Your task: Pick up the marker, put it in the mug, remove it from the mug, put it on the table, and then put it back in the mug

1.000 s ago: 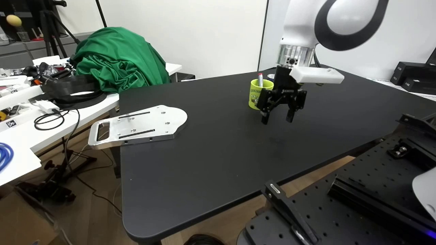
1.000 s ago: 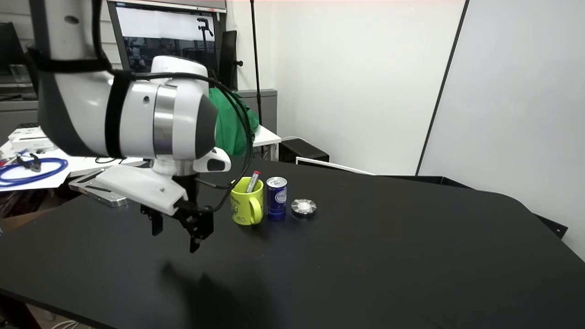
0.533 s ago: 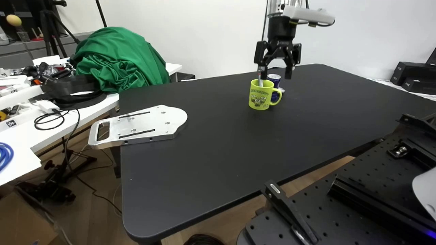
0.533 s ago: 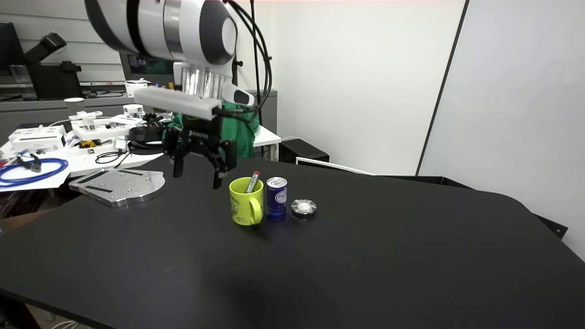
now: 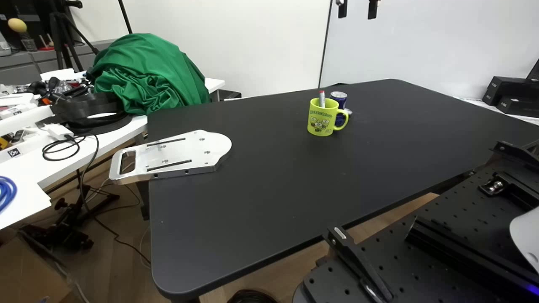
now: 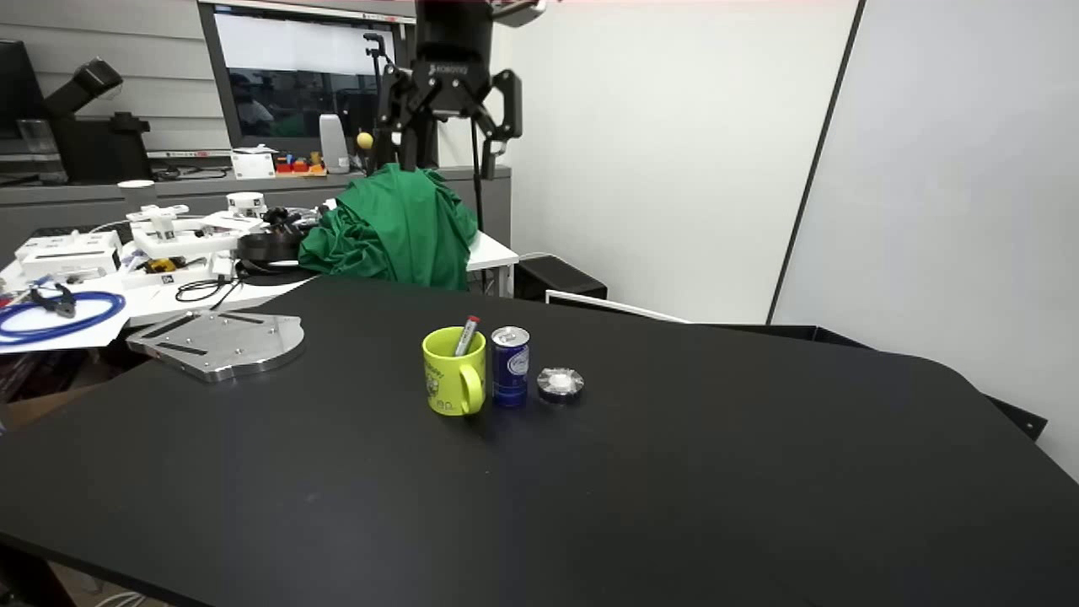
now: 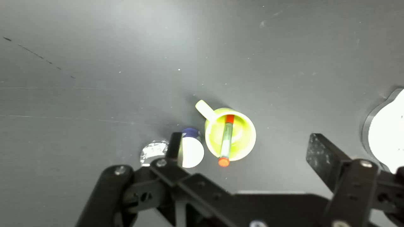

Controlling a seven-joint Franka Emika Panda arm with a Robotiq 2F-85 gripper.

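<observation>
The marker has a grey-white body and red ends. It leans inside the yellow-green mug, its red end above the rim; I see the marker in both exterior views [image 5: 321, 99] [image 6: 465, 336] and the wrist view [image 7: 226, 138]. The mug stands upright on the black table [image 5: 261, 202], in both exterior views [image 5: 318, 120] [image 6: 444, 379] and the wrist view [image 7: 252, 138]. My gripper is open and empty, high above the table, in both exterior views [image 5: 357, 11] [image 6: 448, 160]. In the wrist view my gripper [image 7: 246, 143] has its fingers wide apart, with mug and marker far below between them.
A blue can [image 6: 511, 371] stands close beside the mug. A small foil-topped disc [image 6: 560, 384] lies beyond the can. A silver metal plate [image 5: 181, 153] overhangs the table edge. A green cloth [image 5: 145, 75] lies on the cluttered white table [image 5: 50, 166].
My gripper has risen from low beside the mug to high above the table, staying open. The marker and mug have not moved.
</observation>
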